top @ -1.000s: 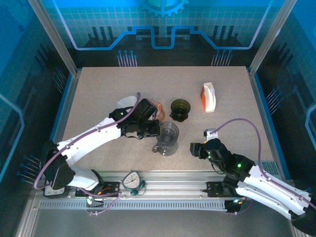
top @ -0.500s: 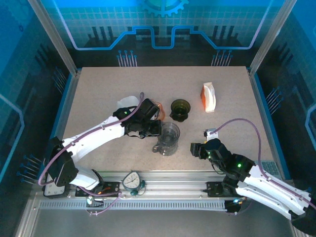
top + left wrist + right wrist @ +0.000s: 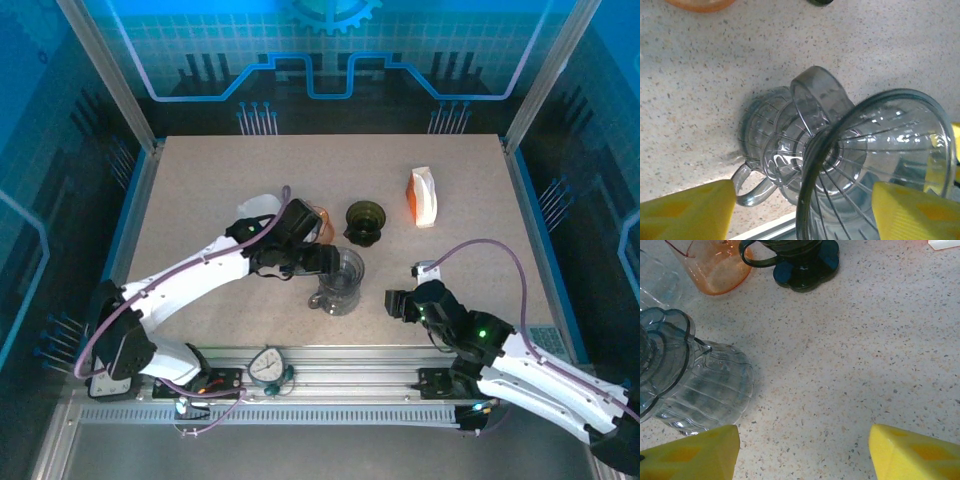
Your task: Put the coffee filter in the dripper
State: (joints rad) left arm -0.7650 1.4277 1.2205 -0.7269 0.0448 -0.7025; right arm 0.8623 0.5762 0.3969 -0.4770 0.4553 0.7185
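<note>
speckled beige stone-look tabletop point(image 3: 200, 180) carries everything. near its middle a clear ribbed plastic dripper point(image 3: 880, 150), a cone with fine spokes running down to its neck and a flat loop handle, sits on a clear ribbed jug point(image 3: 762, 150) with a thin curved handle. from the right wrist camera the dripper's scalloped foot rests on the jug's mouth.

the left gripper point(image 3: 326, 261) is at this pair with its jaws spread wide. its blocky yellow pads point(image 3: 687, 210) stand well apart, one beside the jug's handle, the other at the dripper's rim; whether that pad touches the rim cannot be told.

the white paper coffee filter point(image 3: 260, 204) lies on the table on the far side of the left arm, partly hidden by it, apart from the clear dripper and outside it.

the right gripper point(image 3: 393, 302) sits low over bare table to the right of the jug. its jaws are parted wide too, with nothing between its yellow wedge-shaped fingers point(image 3: 690, 450).

beyond the jug stand a translucent orange plastic measuring cup point(image 3: 715, 265) with a pouring lip and, just beside it, a glossy dark green dripper point(image 3: 800, 260) with a loop handle and a lobed foot. an orange and white packet point(image 3: 423, 196) lies toward the far right of the table, well apart from the rest.
</note>
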